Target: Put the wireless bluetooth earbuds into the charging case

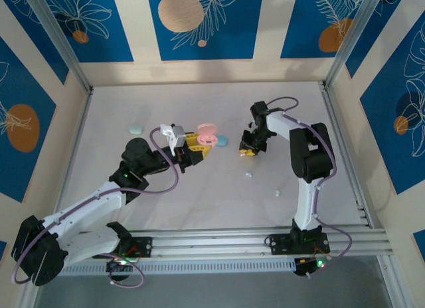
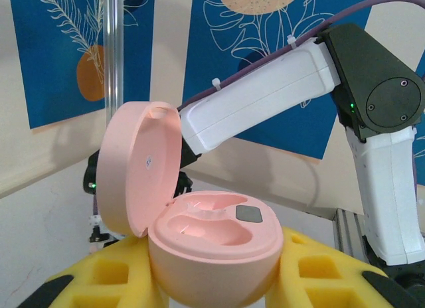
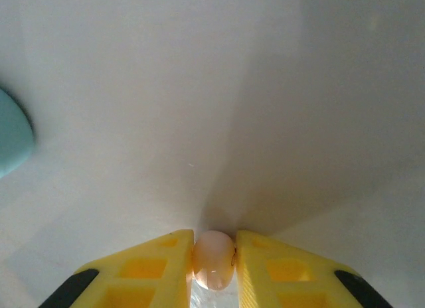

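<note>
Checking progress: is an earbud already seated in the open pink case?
No, in the left wrist view both moulded wells of the pink case are bare, with nothing resting in them.

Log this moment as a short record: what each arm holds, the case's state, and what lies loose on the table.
left gripper: shut on pink charging case
lid: open, hinged up
wells: both empty
right gripper: shut on pinkish-white earbud, pinched between yellow fingers
loose on table: mint case, blue case, small pale earbud, second small earbud
task status: no earbud in the case yet
</note>
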